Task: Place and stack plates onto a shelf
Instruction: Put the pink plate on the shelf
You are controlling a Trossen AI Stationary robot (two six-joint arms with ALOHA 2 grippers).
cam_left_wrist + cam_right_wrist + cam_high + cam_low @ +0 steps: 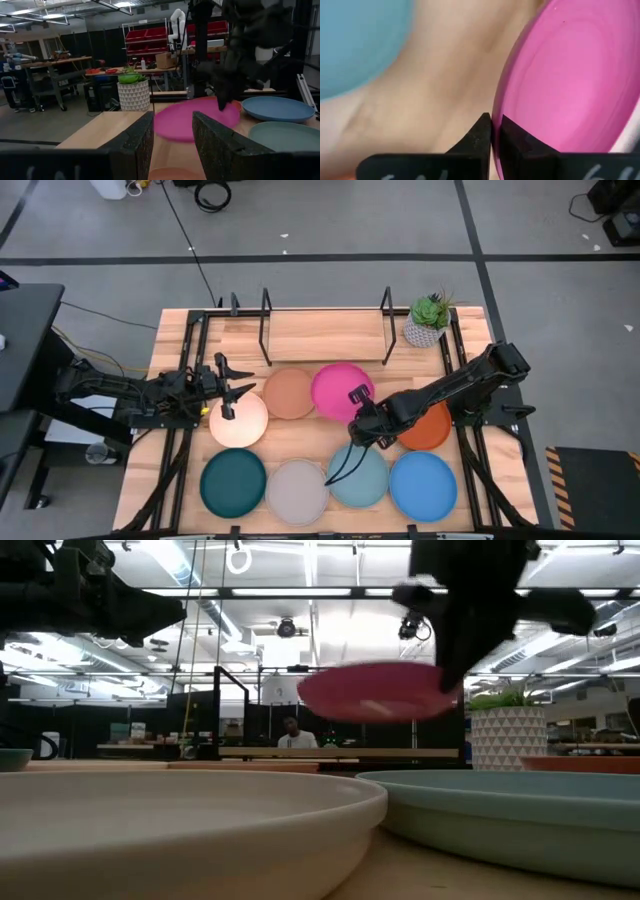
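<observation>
The magenta plate is in the air in front of the shelf, a black rod rack on the table's far side. In the low view the magenta plate floats above the table. My right gripper is shut on its rim. My left gripper is open and hovers over the far edge of the cream plate, touching nothing. The peach plate, burnt orange plate, dark teal plate, light grey plate, pale aqua plate and bright blue plate lie flat on the table. My right gripper pinches the magenta plate's rim between its two fingers, on the plate's near right side. The fingers come slanting from the table's right. The plate is lifted clear of the table and stays nearly level.
A green plant in a white pot stands at the shelf's right end. The shelf's wood base between the upright loops is bare. Plates cover most of the table's near half. A person sits in the room beyond the table.
</observation>
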